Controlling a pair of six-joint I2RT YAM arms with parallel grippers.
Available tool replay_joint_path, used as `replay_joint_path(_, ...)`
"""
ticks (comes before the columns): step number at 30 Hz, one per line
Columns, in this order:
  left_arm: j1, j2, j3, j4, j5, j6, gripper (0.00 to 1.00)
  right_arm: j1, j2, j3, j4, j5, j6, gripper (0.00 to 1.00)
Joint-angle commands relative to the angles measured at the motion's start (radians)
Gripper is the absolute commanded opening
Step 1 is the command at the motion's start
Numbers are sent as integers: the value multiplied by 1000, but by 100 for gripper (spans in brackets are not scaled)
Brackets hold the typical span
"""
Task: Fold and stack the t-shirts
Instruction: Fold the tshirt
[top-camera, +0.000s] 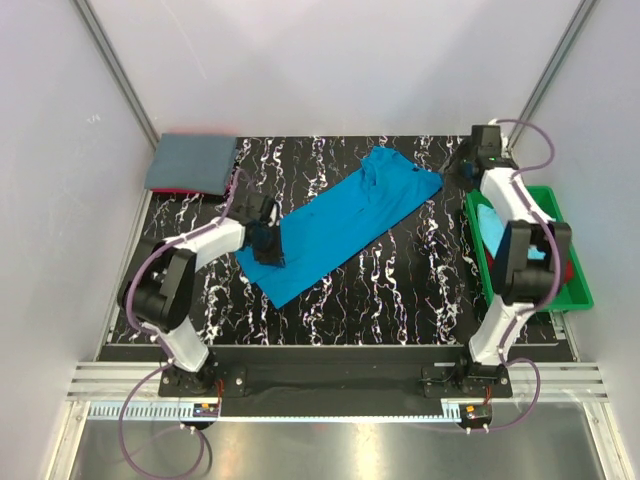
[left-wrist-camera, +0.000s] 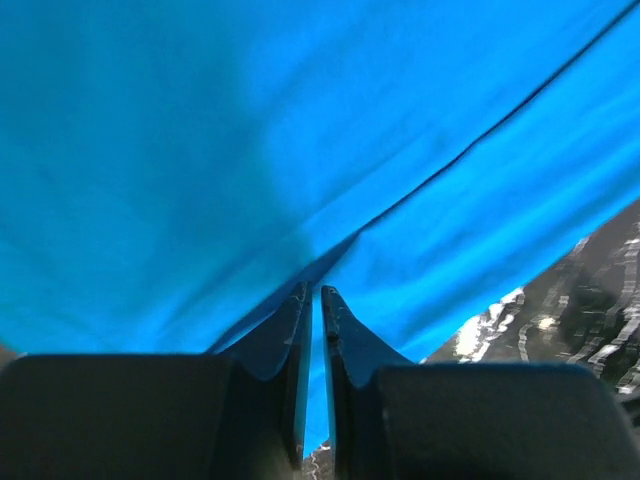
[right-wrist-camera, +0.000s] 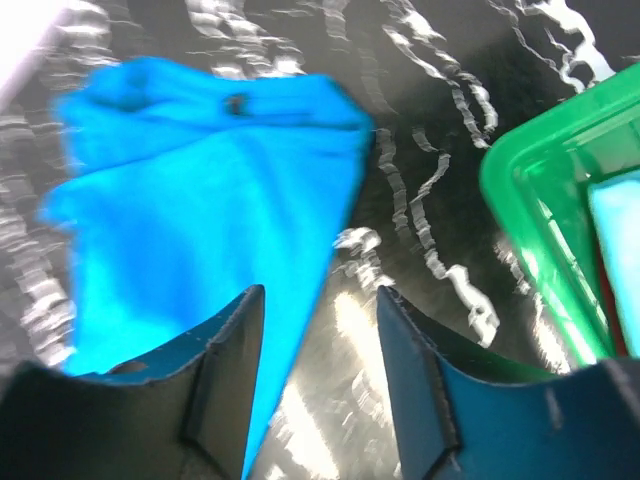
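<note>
Top view only: the whole turquoise t-shirt (top-camera: 350, 215) lies folded lengthwise into a long strip on a diagonal across the middle of the black marbled table (top-camera: 400, 300), one end toward the near left and the other toward the far right.
Top view only, far-left corner: a folded grey t-shirt (top-camera: 192, 160) lies on the table with an edge of red cloth (top-camera: 172, 190) showing beneath its near side.
Left wrist view only: the left gripper (left-wrist-camera: 315, 290) has its fingers (left-wrist-camera: 296, 340) drawn almost together. They pinch a raised fold of the turquoise t-shirt, and a thin strip of cloth shows in the slit between them.
Left gripper position: at the near-left end of the turquoise t-shirt, low on the cloth.
Right wrist view only: the right gripper (right-wrist-camera: 320, 295) has its fingers spread with nothing between them. It hangs over bare table just beside the far-right end of the turquoise t-shirt, apart from the cloth.
Right wrist view, image quality: blurred, so fine detail of the shirt end is unclear.
Container: a green tray (right-wrist-camera: 530, 190) stands at the right edge of the table, near the shirt's far-right end but not touching it.
Container contents: a light aqua t-shirt (top-camera: 493, 225) lies in the tray, largely hidden by the right arm in the top view. A red patch (top-camera: 567, 268) shows at the tray's right side, too small to identify.
</note>
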Motion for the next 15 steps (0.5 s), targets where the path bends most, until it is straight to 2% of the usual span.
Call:
replay_joint_path(1, -53, 18, -15, 26, -72, -7, 12, 5, -189, -48, 15, -94, 23, 58)
replay_joint_path(4, -83, 29, -60, 28, -98, -53, 9, 5, -274, -97, 15, -163, 32, 61)
replay_joint_path(7, -135, -14, -121, 51, -125, -128, 10, 5, -349, -152, 16, -217, 40, 65)
replay_joint_path(11, -224, -92, -193, 71, -134, -284, 11, 5, -427, -234, 18, -303, 64, 73)
replay_joint_path(15, -402, -150, -227, 82, -184, -428, 12, 6, -497, -329, 16, -292, 95, 73)
